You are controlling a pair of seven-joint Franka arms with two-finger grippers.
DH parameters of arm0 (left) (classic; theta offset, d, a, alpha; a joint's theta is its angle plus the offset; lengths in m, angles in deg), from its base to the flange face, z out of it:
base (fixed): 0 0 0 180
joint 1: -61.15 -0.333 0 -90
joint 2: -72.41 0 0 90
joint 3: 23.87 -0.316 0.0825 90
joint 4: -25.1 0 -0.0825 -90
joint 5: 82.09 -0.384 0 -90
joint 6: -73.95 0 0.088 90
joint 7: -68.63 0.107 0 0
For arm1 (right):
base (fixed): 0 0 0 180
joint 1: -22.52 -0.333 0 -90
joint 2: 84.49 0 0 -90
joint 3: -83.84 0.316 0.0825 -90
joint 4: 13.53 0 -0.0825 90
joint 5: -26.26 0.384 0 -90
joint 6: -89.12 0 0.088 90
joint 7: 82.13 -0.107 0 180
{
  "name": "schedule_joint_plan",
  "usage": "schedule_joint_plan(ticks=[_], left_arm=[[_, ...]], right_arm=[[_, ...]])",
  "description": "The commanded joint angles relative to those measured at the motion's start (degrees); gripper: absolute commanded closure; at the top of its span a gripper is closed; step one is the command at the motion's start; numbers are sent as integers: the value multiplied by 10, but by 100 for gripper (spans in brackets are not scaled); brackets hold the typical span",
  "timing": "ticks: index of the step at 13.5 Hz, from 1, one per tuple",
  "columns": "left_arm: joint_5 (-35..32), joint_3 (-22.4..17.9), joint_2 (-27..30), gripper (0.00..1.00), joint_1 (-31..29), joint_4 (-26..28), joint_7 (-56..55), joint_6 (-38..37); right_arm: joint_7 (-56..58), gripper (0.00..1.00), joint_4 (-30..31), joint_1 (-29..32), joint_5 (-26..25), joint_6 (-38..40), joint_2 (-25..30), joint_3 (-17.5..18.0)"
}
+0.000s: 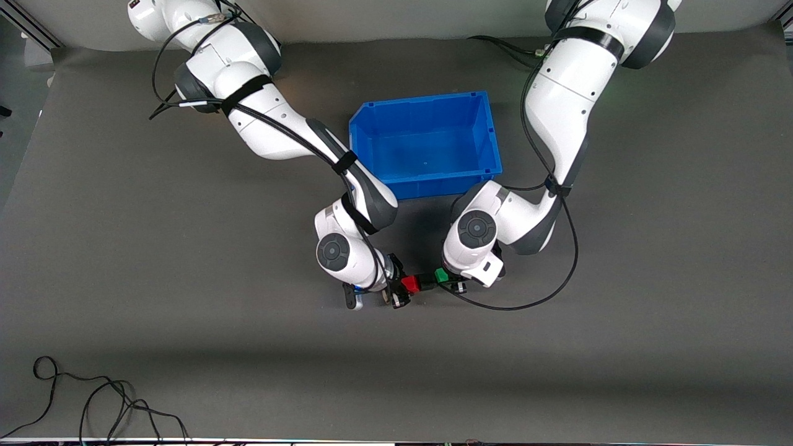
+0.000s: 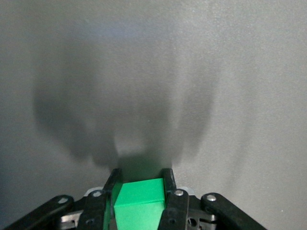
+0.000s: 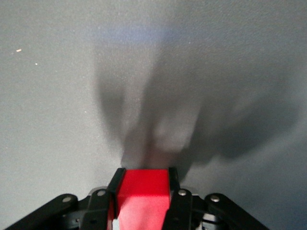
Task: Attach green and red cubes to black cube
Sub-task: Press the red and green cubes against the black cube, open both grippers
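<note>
Three cubes: red cube (image 1: pixel 409 284), black cube (image 1: pixel 427 284) and green cube (image 1: pixel 442 275) sit in a tight row just below the middle of the front view, over the grey mat (image 1: pixel 124 260), lower in the frame than the blue bin (image 1: pixel 426 144).
Black cube: a dark block between the two coloured ones; it looks to touch both, though whether the faces have actually joined cannot be told.
Red cube: clamped in the right gripper (image 3: pixel 144 184), one finger on each side face; its front face shows in the right wrist view, low in the centre of the frame.
Green cube: clamped in the left gripper (image 2: pixel 140 184) the same way, low in the centre of the left wrist view, fingers flat against two opposite faces.
Handling: by their look the cubes are small, rigid and light, with smooth plain faces, so they may slide or twist under a skewed pinch; nothing suggests they are fragile.
Where to hold: two opposite flat faces, near mid-height, leaving the joining face bare, as both grippers do.
Arms: both reach down from the top of the front view and meet at the row, the right gripper (image 1: pixel 401 286) at the red end, the left gripper (image 1: pixel 451 280) at the green end.
Blue bin: holds nothing visible.
</note>
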Motion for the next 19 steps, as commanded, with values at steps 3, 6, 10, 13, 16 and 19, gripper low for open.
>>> schedule_joint_plan(ticks=[3,6,10,13,16,19], left_arm=[[-11,-8,-23,100,6,-23,1,21],[-11,-9,-26,100,6,-31,1,21],[-29,-9,-28,0,11,-34,23,30],[-41,-10,-20,0,11,-33,23,16],[-70,-10,5,0,-13,-38,46,-20],[-61,1,57,0,-73,-48,134,-83]], right_arm=[[-16,79,-22,-10,2,-31,-28,-5],[-14,29,-23,-10,2,-31,-27,-6],[-8,0,-25,-5,1,-21,-11,-9],[0,0,-17,4,0,-11,40,-11],[56,0,7,36,-3,21,87,-12],[135,0,27,59,-50,122,141,-24]])
